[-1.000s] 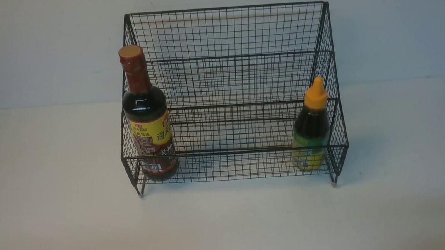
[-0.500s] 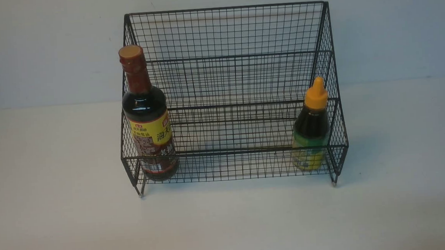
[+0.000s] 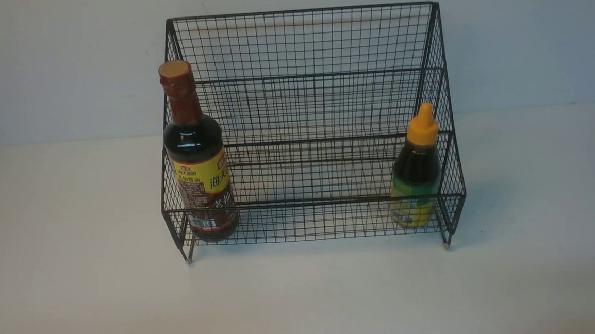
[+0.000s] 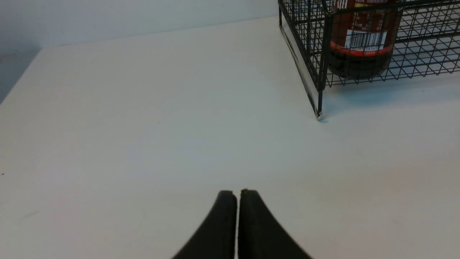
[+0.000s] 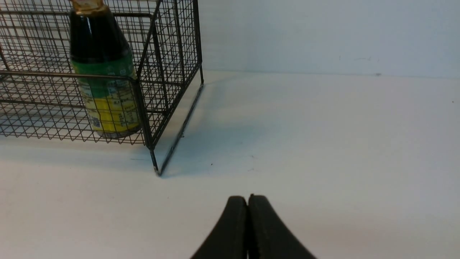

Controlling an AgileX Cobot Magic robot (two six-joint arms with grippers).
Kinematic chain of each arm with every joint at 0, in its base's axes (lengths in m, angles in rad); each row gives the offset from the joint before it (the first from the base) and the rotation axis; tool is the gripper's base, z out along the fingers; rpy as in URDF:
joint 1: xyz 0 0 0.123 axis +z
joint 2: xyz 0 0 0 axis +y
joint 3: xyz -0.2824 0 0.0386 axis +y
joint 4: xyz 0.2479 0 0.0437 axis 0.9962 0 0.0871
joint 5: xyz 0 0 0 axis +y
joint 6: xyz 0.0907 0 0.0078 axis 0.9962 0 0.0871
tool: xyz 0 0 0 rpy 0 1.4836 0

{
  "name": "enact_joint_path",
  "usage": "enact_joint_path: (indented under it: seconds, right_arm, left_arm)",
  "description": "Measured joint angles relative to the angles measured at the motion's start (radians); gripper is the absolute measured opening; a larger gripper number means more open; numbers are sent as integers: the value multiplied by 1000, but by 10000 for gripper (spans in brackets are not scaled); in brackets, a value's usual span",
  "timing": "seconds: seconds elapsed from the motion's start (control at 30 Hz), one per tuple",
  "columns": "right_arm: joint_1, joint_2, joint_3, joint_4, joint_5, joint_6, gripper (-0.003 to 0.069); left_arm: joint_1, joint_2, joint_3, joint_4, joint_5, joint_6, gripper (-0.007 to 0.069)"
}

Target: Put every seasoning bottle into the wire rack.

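- Tall dark-liquid bottle with orange flat cap [image 3: 197, 157] stands upright at the left end of the black wire-mesh rack [image 3: 303, 42].
- Shorter dark-liquid bottle with yellow-orange pointed cap [image 3: 415, 172] stands upright at the rack's right end.
- Left gripper [image 4: 237, 196] and right gripper [image 5: 247, 201] hang over the white surface [image 3: 77, 283], jaws pressed together on nothing.

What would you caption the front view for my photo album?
Two seasoning bottles, tall bottle left and short bottle right, standing upright in the wire rack on a white table.

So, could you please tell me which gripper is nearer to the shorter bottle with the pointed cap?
Right. The right gripper, jaws shut, sits off the rack's right end where the shorter bottle stands; the left gripper, also shut, is off the opposite end, by the tall bottle.
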Motion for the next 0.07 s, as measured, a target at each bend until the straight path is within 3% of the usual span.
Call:
enact_joint_path:
  seconds: [0.07]
  right_arm:
    - [0, 0, 0, 0, 0, 0, -15]
  left_arm:
    - [0, 0, 0, 0, 0, 0, -5]
